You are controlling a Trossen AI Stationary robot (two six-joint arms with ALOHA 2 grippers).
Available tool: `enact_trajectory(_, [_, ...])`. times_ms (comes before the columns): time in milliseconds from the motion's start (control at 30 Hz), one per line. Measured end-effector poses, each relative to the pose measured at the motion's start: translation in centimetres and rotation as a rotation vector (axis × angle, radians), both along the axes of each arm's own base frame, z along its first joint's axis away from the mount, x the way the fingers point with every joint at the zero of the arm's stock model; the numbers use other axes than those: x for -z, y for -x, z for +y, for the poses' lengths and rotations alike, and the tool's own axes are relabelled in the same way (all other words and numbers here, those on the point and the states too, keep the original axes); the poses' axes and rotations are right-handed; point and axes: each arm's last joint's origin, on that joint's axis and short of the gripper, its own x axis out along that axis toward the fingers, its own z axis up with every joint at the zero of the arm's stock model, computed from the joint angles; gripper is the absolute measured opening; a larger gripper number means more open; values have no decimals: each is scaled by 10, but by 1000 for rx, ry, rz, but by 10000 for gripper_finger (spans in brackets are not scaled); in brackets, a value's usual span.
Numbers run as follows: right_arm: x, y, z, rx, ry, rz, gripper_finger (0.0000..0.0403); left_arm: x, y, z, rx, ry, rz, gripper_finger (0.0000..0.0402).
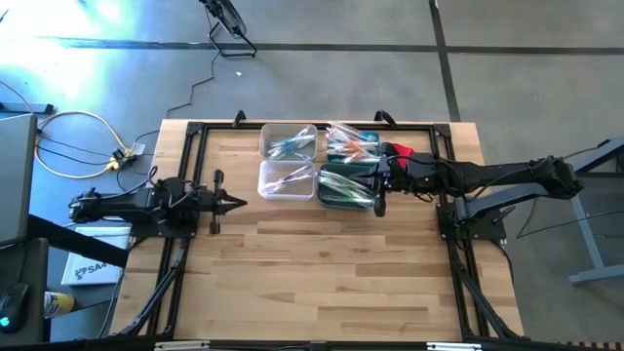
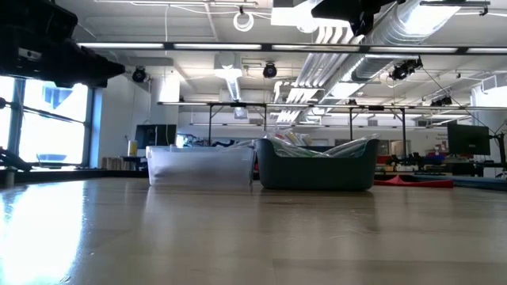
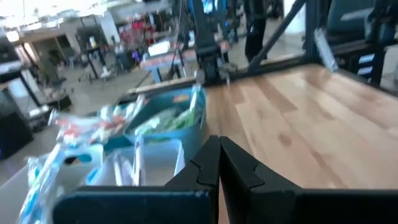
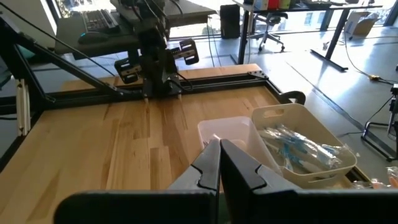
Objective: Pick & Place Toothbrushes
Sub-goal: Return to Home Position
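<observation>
Toothbrushes (image 1: 292, 144) lie sorted in the bins (image 1: 261, 181), and the left claw (image 3: 219, 140) and right claw (image 4: 219, 144) are closed and empty, so little seems left.

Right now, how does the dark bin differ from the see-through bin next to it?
The dark bin is opaque teal, while the see-through bin has clear, frosted walls. The dark bin is heaped with toothbrushes that rise above its rim; the see-through bin holds only a few, with one leaning up past its rim. The dark bin also stands slightly taller. Both are open-topped, stand side by side on the table, and hold toothbrushes.
</observation>
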Motion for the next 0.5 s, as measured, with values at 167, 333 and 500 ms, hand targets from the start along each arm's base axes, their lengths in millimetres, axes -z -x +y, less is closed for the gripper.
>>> enact_trajectory(167, [0,0,0,0,0,0,4,7,-3,0,9,-1,-34,0])
enact_trajectory(333, [-3,5,0,-1,8,-8,4,9,-3,0,8,1,-26,0])
enact_trajectory(500, [-10,18,0,-4,27,-11,4,9,-3,0,6,0,-26,0])
